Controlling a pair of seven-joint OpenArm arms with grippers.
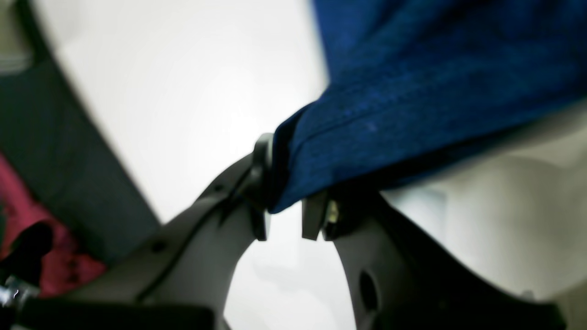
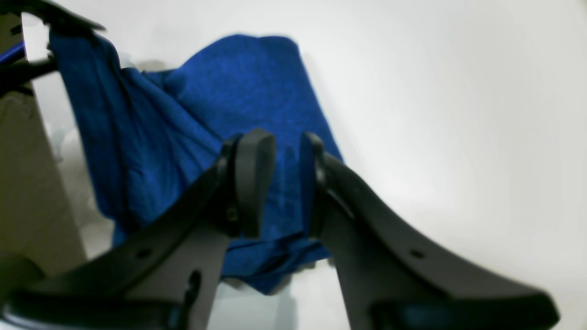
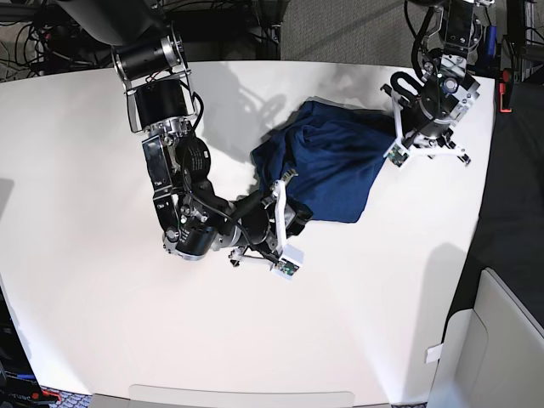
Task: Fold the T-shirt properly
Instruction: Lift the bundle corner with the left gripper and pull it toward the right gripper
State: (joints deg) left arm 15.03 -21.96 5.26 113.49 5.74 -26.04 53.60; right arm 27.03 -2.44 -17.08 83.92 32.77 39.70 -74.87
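Observation:
The T-shirt [image 3: 336, 161], dark blue and plain, lies bunched at the back right of the white table [image 3: 102, 323]. In the left wrist view its hemmed edge [image 1: 412, 105] drapes over one fingertip of my left gripper [image 1: 286, 220]. The jaws stand apart with a bare gap below the cloth. My right gripper [image 2: 288, 183] is at the shirt's near left edge [image 3: 280, 191]. The space between its pads is empty and the blue cloth lies on the table beyond them, stretched up toward the other gripper.
A red cloth [image 1: 27, 229] and a dark cloth [image 1: 59, 160] show at the left of the left wrist view. The table's right edge [image 3: 486, 170] runs close to my left arm, with a grey box [image 3: 501, 340] beyond it.

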